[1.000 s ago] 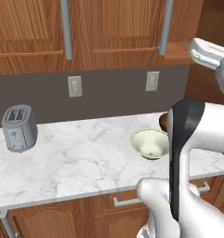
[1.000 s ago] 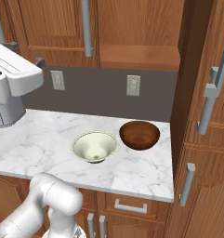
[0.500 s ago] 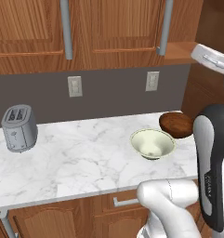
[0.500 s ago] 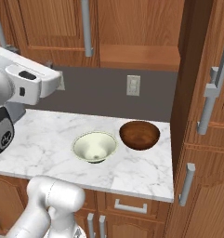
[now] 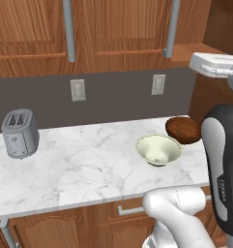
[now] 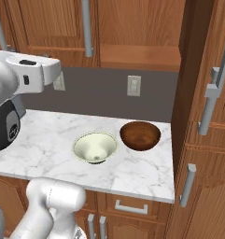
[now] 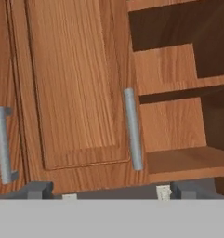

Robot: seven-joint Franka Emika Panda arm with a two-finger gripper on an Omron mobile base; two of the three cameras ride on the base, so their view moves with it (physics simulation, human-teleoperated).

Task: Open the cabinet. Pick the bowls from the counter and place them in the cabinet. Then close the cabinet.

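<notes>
The cabinet is closed: in the hand view its door is shut, with a long grey handle running down its right edge, and to the right of that handle a doorless shelf unit lies bare, with a wooden shelf and a darker gap above it. In the right base view the side panel of the tall cabinet is seen as a dark wooden slab at the right end of the surface. Both bowls sit on the white marble surface, not yet in the cabinet. The cream bowl is upright near the front edge, and the brown bowl sits just beside it, to its right and a little further back, near the surface's right end; the two look close enough to touch, but I cannot tell whether they do. A grey toaster stands well apart from them at the far left of the surface, and two pale wall outlets are set in the dark backsplash behind. The tool is raised in front of the cabinet, facing the shut door and its handle; its two dark tips show well apart at the bottom of the hand view, with nothing between them.
</notes>
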